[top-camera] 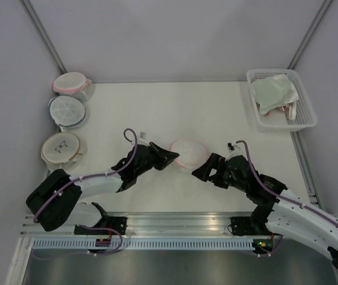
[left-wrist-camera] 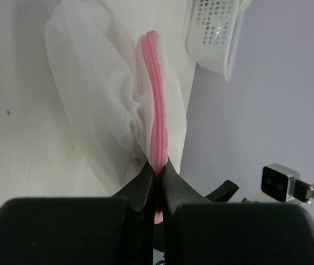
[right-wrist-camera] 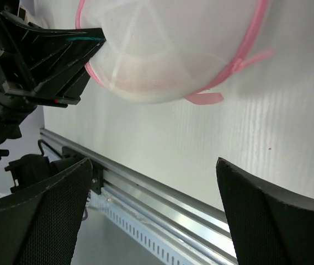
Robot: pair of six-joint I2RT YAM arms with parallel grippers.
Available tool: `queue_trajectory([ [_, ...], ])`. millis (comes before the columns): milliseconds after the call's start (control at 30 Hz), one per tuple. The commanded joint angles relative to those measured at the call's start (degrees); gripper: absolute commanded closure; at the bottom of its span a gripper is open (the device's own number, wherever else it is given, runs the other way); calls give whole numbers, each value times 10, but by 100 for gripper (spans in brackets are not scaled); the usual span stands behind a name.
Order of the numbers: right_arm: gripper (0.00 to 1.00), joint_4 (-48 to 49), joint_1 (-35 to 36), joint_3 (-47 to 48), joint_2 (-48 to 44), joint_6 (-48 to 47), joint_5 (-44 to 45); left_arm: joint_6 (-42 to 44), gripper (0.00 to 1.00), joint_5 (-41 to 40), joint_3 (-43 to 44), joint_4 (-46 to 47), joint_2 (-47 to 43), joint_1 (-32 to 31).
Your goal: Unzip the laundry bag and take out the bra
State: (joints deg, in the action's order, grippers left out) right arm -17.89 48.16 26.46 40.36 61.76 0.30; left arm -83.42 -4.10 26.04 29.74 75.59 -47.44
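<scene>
Laundry bag [top-camera: 188, 153], round white mesh with pink zipper rim: left gripper [left-wrist-camera: 158, 170] jaws pinch its left edge; right gripper [right-wrist-camera: 154, 171], jaws open, faces pink pull tab [right-wrist-camera: 205, 98] on right side.

The laundry bag [top-camera: 188, 153] sits between the two pairs of jaws. Its zipper rim [left-wrist-camera: 157, 99] is pinched in the left jaws, and the right jaws stand just beside its opposite side, apart from it. Well left of and beyond the left jaws, three round mesh pouches [top-camera: 67, 110] line the worktop [top-camera: 216, 113] edge. Beyond the right jaws, a basket [top-camera: 308, 119] holds cloth [top-camera: 274, 93].
</scene>
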Motion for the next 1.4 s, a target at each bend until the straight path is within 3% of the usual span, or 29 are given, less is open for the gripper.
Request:
queue_trajectory([
  [0,3,-128,2,58,-5,-41,93,75,98,177,15,60,32,66],
  [133,9,-125,1,40,-17,-58,123,43,98,249,-20,101,58,127],
  [233,30,-61,2,2,-29,-83,99,11,98,252,-49,131,59,131],
  [267,41,-47,2,-6,-29,-87,96,6,98,263,-53,141,61,131],
  [300,43,-32,2,-14,-24,-90,97,-4,98,274,-54,153,73,132],
  [433,45,9,2,-14,16,-131,94,-29,98,330,-40,200,118,149],
  [567,47,25,3,13,81,-186,100,-13,98,419,11,191,174,164],
  [733,48,52,3,29,133,-219,70,11,98,472,50,184,219,189],
  [933,51,50,2,32,133,-252,81,109,98,489,108,47,214,203],
  [1100,54,54,4,37,137,-274,89,136,98,498,136,2,217,203],
  [1200,63,62,3,38,147,-281,92,138,98,501,137,1,220,203],
  [1367,97,71,3,40,155,-281,95,142,98,506,135,-3,223,203],
])
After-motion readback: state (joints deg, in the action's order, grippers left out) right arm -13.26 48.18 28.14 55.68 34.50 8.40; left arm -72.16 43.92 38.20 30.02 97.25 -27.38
